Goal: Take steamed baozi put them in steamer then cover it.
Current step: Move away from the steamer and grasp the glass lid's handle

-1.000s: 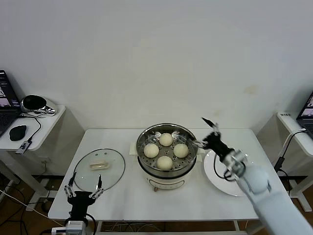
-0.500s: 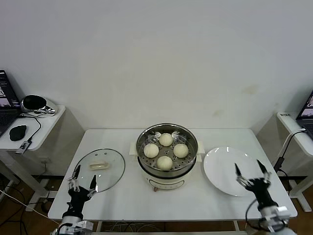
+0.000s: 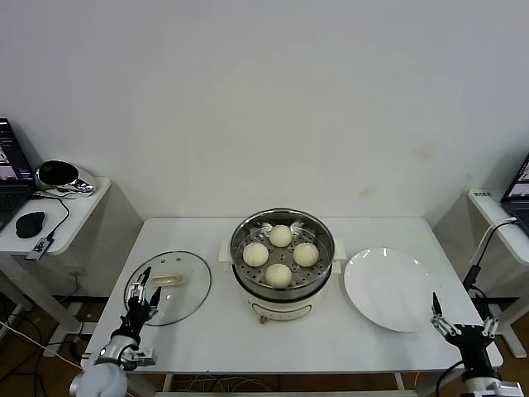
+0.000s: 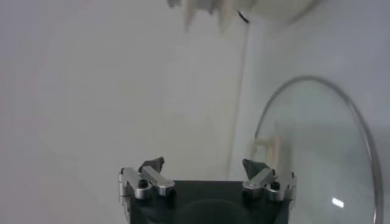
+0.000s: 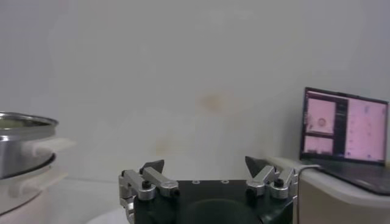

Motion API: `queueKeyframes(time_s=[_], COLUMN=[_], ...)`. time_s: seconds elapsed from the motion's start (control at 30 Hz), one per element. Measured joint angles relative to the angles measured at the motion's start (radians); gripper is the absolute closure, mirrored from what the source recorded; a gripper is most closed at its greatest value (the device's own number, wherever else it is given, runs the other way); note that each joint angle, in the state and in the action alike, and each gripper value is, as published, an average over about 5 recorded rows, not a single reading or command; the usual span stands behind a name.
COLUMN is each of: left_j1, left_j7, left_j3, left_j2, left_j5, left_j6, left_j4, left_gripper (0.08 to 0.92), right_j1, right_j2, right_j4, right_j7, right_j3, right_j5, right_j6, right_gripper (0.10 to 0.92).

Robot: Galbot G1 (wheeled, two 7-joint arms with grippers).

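Observation:
The steamer stands mid-table, its steel pot uncovered, and its rim shows in the right wrist view. Several cream-white baozi sit on its perforated tray. The cover, clear glass with a cream handle, lies flat on the table left of the steamer. My left gripper hovers open over the cover's near left edge, holding nothing. In the left wrist view that gripper is open, with the cover just beside it. My right gripper is open and empty at the table's front right corner, also seen open in its wrist view.
A bare white plate lies right of the steamer, close to my right gripper. A side table on the left carries a mouse and a headset. A laptop sits on a stand to the right.
My right arm has pulled back from the steamer's rim to the front right corner of the table. My left gripper has crept forward to the cover's near edge.

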Motion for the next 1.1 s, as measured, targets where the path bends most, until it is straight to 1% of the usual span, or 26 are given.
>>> queueKeyframes(time_s=[0.4, 0.87, 0.97, 1.1], left_j1=[-0.137, -0.249, -0.265, -0.279], left_j7=[0.020, 0.029, 0.031, 0.033], left_j3=[0.046, 0.078, 0.084, 0.089], left_j2=[0.002, -0.007, -0.011, -0.016], left_j5=[0.063, 0.073, 0.069, 0.063], left_j6=[-0.014, -0.020, -0.023, -0.026], left_j4=[0.146, 0.248, 0.268, 0.290], left_gripper=[0.177, 0.184, 0.232, 0.349], right_j1=[-0.020, -0.024, -0.025, -0.027], right_j2=[0.031, 0.049, 0.052, 0.054], right_j4=[0.011, -0.003, -0.003, -0.004], right_j7=[-0.003, -0.007, -0.010, -0.014], right_j3=[0.018, 0.003, -0.002, -0.008], right_j5=[-0.006, -0.022, -0.026, -0.029], right_j6=[0.008, 0.020, 0.021, 0.022], right_gripper=[0.203, 0.203, 0.203, 0.203])
